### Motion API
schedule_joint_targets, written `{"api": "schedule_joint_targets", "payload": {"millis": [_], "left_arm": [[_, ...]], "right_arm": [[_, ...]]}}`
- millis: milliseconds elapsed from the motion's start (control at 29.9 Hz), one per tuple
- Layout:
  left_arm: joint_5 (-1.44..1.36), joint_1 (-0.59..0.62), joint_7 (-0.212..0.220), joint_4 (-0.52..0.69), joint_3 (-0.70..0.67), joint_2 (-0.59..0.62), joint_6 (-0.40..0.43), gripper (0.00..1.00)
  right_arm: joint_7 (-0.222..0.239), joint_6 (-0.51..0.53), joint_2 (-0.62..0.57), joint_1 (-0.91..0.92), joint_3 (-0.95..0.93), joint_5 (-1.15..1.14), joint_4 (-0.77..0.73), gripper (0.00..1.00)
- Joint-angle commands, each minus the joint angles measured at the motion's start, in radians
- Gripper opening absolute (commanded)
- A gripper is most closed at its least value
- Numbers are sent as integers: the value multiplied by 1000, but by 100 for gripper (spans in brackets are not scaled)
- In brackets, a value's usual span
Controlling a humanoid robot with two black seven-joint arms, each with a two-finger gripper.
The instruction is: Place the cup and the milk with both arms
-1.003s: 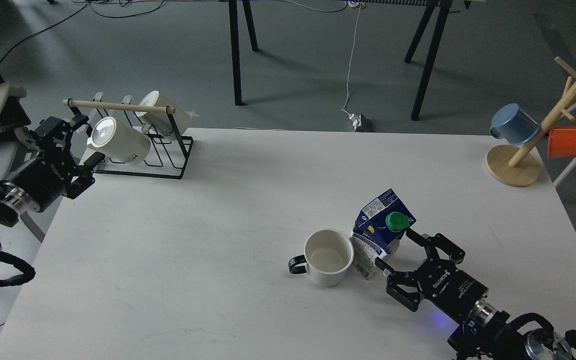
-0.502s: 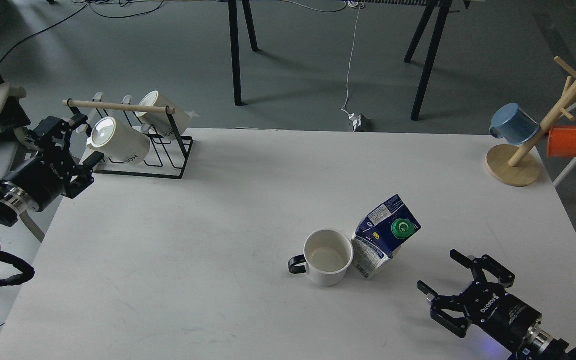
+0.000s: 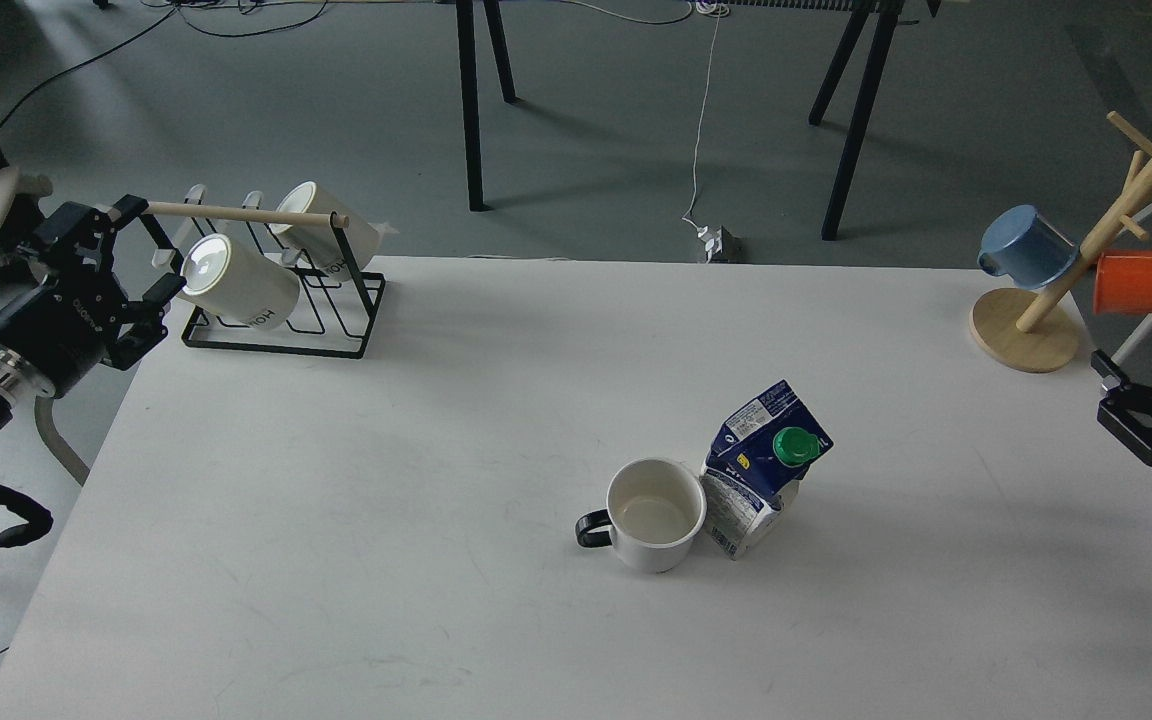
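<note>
The right hand (image 3: 1131, 415) has pulled far back since half a second ago: it then hovered over the near right part of the tabletop (image 3: 436, 450) with fingers spread, and now only a dark piece of it shows at the right edge, beyond the tabletop's side, below the wooden mug tree (image 3: 1061, 290). Its fingers are still spread. It holds nothing that can be seen.

The left hand (image 3: 111, 270) has shifted up and slightly left, off the tabletop's far left corner. Its fingers are spread, one near the end of the wooden bar of the black wire rack (image 3: 281, 335), the other close to the rim of the nearer printed white mug (image 3: 236, 285); whether either touches cannot be told.

The milk (image 3: 761, 470) stands on the tabletop, right of centre and towards the near side, well apart from both hands. It leaned more to the right in the earlier frame and now sits closer to upright, green cap facing the camera. The cup (image 3: 654, 515) stands upright just beside it on its left, seemingly touching, handle pointing left, unmoved.
</note>
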State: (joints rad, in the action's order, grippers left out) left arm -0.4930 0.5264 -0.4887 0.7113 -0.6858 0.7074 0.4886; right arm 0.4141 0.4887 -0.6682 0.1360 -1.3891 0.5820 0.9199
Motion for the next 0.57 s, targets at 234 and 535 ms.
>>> {"api": "schedule_joint_targets", "payload": {"millis": [234,535], "left_arm": [[4,20,0,-1,-37,1,0,100],[4,37,0,-1,-37,-5,0,100]], "right_arm": [[-1,0,79,247,137,-14,-225,99],[-5,0,111,251,136,-14,-225,99]]}}
